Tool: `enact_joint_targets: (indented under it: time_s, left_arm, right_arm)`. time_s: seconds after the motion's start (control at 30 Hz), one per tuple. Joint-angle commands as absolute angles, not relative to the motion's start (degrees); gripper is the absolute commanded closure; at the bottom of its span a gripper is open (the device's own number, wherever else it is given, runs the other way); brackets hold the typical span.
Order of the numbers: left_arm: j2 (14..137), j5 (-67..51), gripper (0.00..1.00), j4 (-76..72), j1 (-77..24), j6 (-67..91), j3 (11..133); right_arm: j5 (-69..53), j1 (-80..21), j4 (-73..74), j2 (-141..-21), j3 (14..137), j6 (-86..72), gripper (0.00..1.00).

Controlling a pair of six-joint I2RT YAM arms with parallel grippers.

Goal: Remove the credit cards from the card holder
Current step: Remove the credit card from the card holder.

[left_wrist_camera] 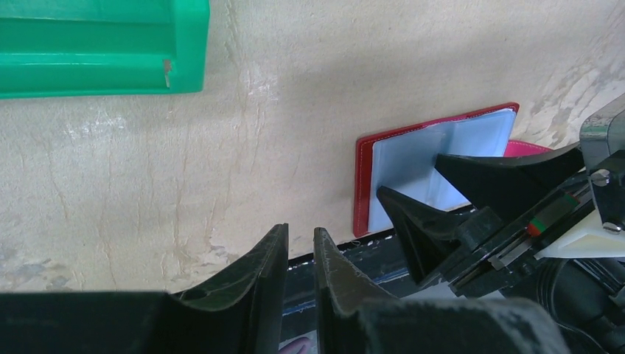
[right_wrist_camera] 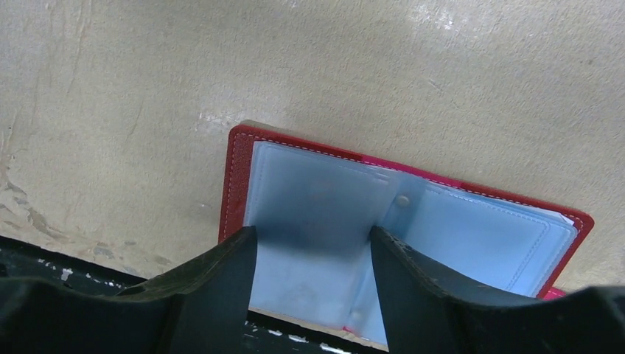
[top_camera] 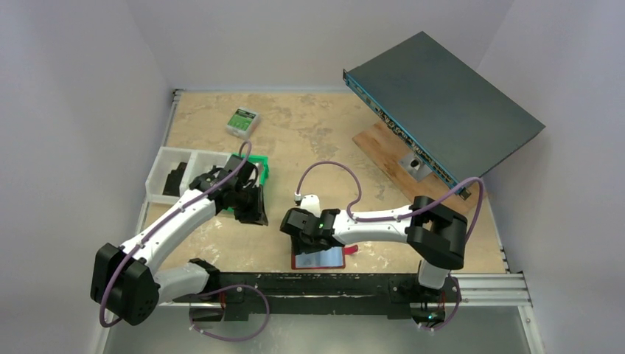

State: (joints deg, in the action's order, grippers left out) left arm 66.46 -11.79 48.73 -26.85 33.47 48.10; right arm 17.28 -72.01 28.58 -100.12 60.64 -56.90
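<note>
Mounted on the black rail (top_camera: 324,284) at the near edge, the white-and-black left arm (top_camera: 177,221) and right arm (top_camera: 383,217) reach forward over the pale, scuffed wooden table (top_camera: 317,133). At the far right, a large dark grey flat metal unit (top_camera: 449,96) sits tilted, its lower edge on a brown wooden board (top_camera: 383,144). At the left edge stands a white plastic tray (top_camera: 166,158) with two compartments; the left compartment holds a black object (top_camera: 175,181) that is too small to identify. Just beside the tray is a green plastic bin (top_camera: 259,168) (left_wrist_camera: 103,44), partly hidden by the left arm. The left jaws hang over bare table beside this bin, nearly together with only a narrow gap, gripping nothing. The small red leather-like folding card holder (top_camera: 328,258) (left_wrist_camera: 435,147) (right_wrist_camera: 472,236) lies open and flat on the table, close to the black rail, pale grey-blue pockets facing up. The right jaws are spread directly above it, one finger on each side of the left pocket page; contact cannot be determined. A pink tab (top_camera: 351,249) (left_wrist_camera: 527,147) projects from the holder's right edge. The credit cards cannot be made out in the pockets. A small green-and-white box (top_camera: 242,119) lies well apart, toward the far left.
</note>
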Motion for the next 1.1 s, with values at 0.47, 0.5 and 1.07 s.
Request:
enact_joint_targets:
  time_s: [0.47, 0.5, 1.07]
  left_arm:
    - [68.3, -17.0, 0.82, 39.5, -32.6, 40.0, 41.9]
    - [68.9, -17.6, 0.83, 38.4, -33.1, 40.9, 41.3]
    - [79.5, -21.9, 0.99, 26.0, -37.8, 45.9, 38.2]
  right_arm:
    - [10.0, -68.7, 15.7, -99.6, 52.7, -52.4, 0.73]
    - [9.0, -68.3, 14.3, -99.2, 52.0, -52.1, 0.76]
    - [-3.0, -62.6, -3.1, -94.3, 40.1, -54.8, 0.94]
